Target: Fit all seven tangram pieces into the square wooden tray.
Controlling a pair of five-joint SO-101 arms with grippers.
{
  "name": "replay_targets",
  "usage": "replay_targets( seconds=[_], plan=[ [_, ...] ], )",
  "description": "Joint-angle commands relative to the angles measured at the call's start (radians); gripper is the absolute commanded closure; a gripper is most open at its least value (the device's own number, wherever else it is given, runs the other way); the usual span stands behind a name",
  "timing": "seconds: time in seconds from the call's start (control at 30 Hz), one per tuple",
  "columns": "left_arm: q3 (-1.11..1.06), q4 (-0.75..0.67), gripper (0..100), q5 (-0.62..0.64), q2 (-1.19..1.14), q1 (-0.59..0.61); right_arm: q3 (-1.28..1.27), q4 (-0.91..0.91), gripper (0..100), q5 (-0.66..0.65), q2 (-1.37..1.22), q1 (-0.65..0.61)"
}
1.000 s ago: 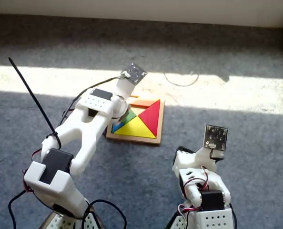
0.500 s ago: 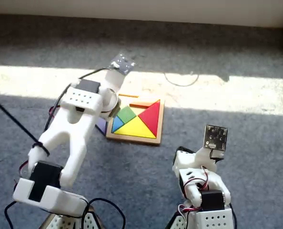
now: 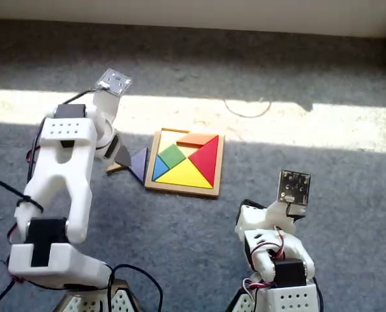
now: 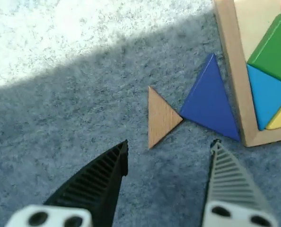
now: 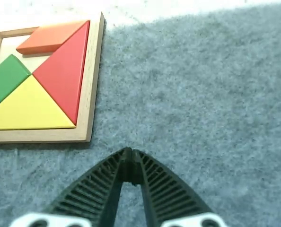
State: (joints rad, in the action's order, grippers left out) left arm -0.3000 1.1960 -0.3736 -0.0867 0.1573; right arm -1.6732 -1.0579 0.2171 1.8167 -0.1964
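Note:
The square wooden tray (image 3: 214, 169) lies mid-carpet holding red (image 3: 206, 158), yellow (image 3: 185, 174), green (image 3: 172, 156), light blue (image 3: 159, 170) and orange (image 3: 194, 139) pieces. Its far left corner is bare wood. A dark blue triangle (image 4: 209, 101) lies on the carpet against the tray's left edge, and a small wood-coloured triangle (image 4: 160, 117) touches its tip. My left gripper (image 4: 169, 146) hovers open just short of those two loose pieces, with nothing between its fingers. My right gripper (image 5: 130, 153) is shut and holds nothing, near the tray's (image 5: 94, 80) right side.
Grey carpet (image 3: 323, 169) lies all around, with a bright sunlit band behind the tray. A thin loose wire (image 3: 245, 112) curls on the sunlit strip behind the tray. A pale wall base (image 3: 193, 13) runs along the far edge.
My left arm swung left, off the tray, uncovering the dark blue and wood-coloured triangles beside it. The right arm stayed still.

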Motion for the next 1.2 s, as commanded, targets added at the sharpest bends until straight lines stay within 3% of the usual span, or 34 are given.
replay_targets(
  seconds=[0.0,0.5,1.17],
  plan=[
    [0.07,0.002,72,-0.009,-0.088,0.016,-0.108,-0.007,99.4,-0.012,0.013,0.013],
    [0.418,0.066,73,-0.008,-0.44,0.048,-0.108,-0.007,99.4,-0.012,0.013,0.013],
    [0.424,0.087,79,0.038,-0.453,-0.045,-0.108,-0.007,99.4,-0.012,0.013,0.013]
  ],
)
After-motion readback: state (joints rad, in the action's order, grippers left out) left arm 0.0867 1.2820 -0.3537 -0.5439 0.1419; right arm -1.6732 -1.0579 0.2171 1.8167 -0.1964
